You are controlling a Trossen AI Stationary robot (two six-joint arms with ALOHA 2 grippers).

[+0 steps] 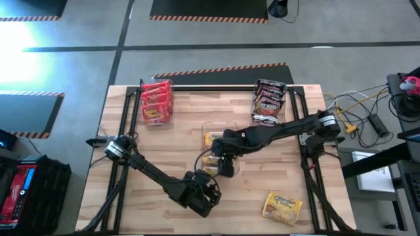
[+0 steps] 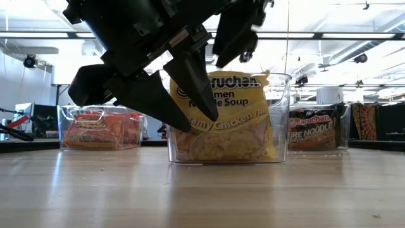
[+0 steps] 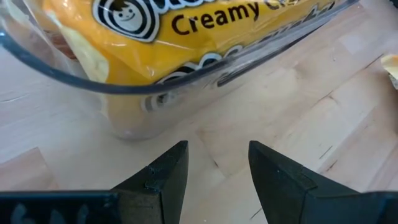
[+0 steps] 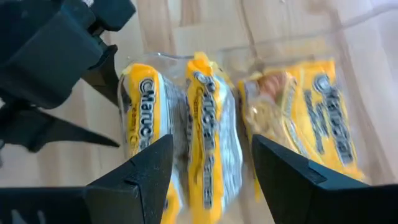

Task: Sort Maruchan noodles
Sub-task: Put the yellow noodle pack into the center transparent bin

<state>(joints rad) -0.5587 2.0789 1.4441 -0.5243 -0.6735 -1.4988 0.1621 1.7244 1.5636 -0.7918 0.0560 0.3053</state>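
My right fingers [image 4: 211, 168] hang open over the yellow packets [image 4: 208, 155] in the middle bin [image 2: 281, 120]; left fingers [image 3: 217, 171] open, empty; next, the stray yellow packet [image 1: 283, 207] on the worktop [image 1: 341, 196].

I work in a robotics lab or workshop: my wooden table [image 1: 197, 196] stands on a grey concrete floor [image 1: 197, 23] marked with orange-and-black hazard tape [image 1: 220, 69]. Loose cables [image 1: 357, 105] and equipment lie beside it. Beyond the tabletop I see an open industrial hall with ceiling lights [image 2: 329, 47] and exposed beams [image 2: 316, 36].
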